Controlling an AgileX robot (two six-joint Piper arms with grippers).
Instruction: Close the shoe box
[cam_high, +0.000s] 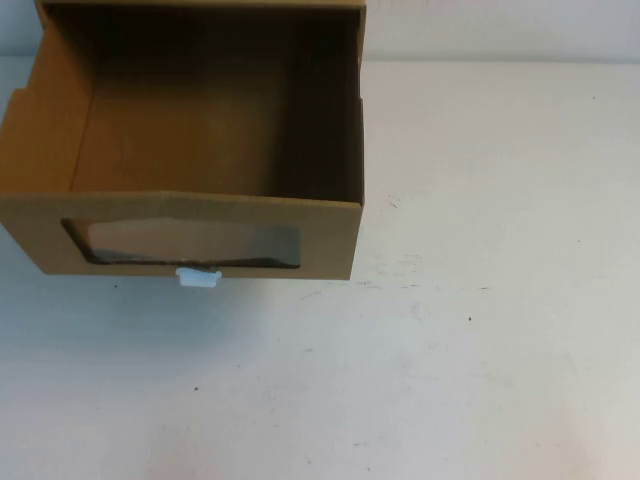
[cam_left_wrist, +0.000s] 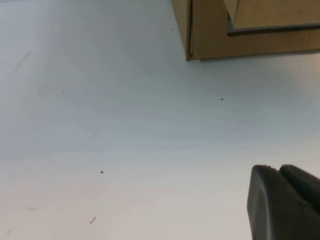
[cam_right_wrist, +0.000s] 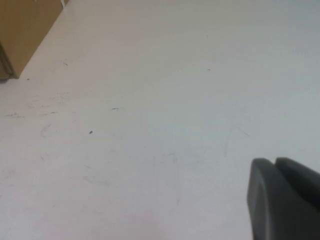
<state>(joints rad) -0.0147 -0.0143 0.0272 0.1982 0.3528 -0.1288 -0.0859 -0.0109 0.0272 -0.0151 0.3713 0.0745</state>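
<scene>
High view shows you the shoe box (cam_high: 200, 140) on the white table (cam_high: 450, 350), far left, its lid open with the white pull tab (cam_high: 198, 277) under the window. Both wrist views show the left gripper (cam_left_wrist: 285, 205) and right gripper (cam_right_wrist: 285, 200) over bare table; you cannot tell their state.
</scene>
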